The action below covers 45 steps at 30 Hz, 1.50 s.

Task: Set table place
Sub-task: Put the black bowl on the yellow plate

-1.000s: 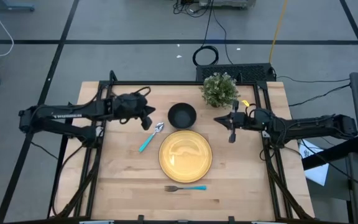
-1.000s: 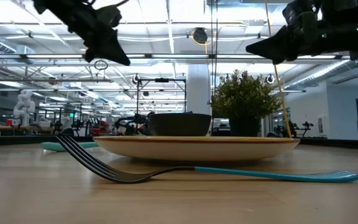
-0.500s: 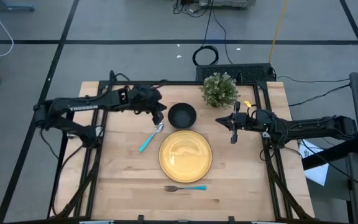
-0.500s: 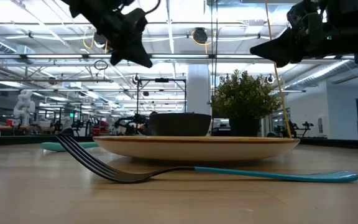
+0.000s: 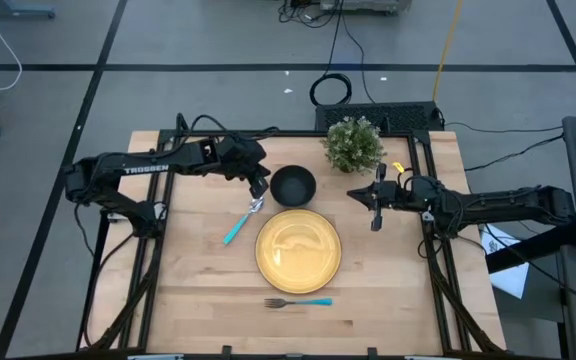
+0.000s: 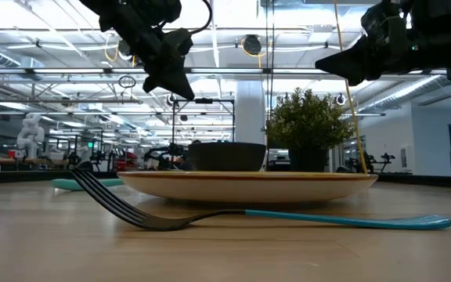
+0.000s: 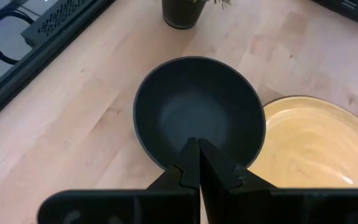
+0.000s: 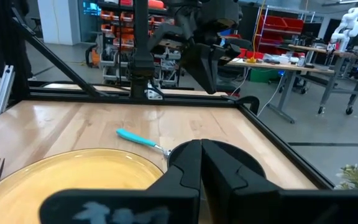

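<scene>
The yellow plate (image 5: 299, 248) lies flat at the table's middle. The black bowl (image 5: 293, 185) stands just beyond it. The spoon (image 5: 240, 222) lies left of the plate, and the fork (image 5: 298, 302) lies near the front edge. My left gripper (image 5: 259, 186) is shut and empty. It hangs in the air over the bowl's left rim (image 7: 143, 127) and also shows in the low view (image 6: 180, 88). My right gripper (image 5: 351, 192) is shut and empty. It hovers right of the bowl, pointing toward the table's left.
A small green potted plant (image 5: 354, 143) stands at the far edge, right of the bowl and close to my right gripper. A black frame (image 5: 268, 134) runs along the table's far edge. Bare wood lies at the near left (image 5: 198, 290) and near right (image 5: 388, 290).
My left gripper has gone toward the table's right, from beside the spoon's bowl end to over the black bowl's left rim, and has come down a little. It stays shut. The tableware has not moved.
</scene>
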Available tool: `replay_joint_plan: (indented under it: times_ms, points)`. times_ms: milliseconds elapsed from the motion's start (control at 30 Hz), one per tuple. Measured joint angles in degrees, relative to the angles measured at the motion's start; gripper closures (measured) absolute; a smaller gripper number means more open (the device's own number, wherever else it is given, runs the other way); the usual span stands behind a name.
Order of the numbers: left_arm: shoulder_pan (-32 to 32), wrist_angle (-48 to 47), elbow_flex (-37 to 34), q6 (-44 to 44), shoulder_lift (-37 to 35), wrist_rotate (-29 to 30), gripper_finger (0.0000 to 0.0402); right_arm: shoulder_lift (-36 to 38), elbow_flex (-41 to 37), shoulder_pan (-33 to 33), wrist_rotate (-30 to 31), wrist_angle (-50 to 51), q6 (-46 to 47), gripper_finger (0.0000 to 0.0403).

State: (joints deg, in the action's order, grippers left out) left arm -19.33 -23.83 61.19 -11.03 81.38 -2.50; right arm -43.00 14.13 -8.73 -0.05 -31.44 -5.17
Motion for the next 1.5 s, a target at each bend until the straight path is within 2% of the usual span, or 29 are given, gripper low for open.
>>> replay_joint_plan:
  times_ms: [233, 600, 833, 1100, 1500]
  points:
    - [-1.24, -2.53, 2.99, 2.17, 2.58, 2.23, 0.0401, 0.0, 0.0, 0.0, 0.0, -0.07, -1.02, 0.0403]
    - [-2.02, -19.88, 22.81, 10.59, 15.27, -0.67, 0.0401, 0.0, 0.0, 0.0, 0.0, 0.41, -1.53, 0.0403]
    - [-1.97, -27.53, 31.99, 17.43, 22.62, -3.57, 0.0401, -0.02, 0.0, 0.0, 0.0, 3.19, -1.95, 0.0403]
    - [-2.22, -31.29, 35.04, 21.23, 27.62, -3.11, 0.0401, 0.0, 0.0, 0.0, 0.01, 3.02, -1.58, 0.0403]
    - [-3.6, -31.61, 35.04, 21.05, 28.03, -1.99, 0.0401, -0.02, 0.0, -0.02, 0.02, 2.59, -1.58, 0.0403]
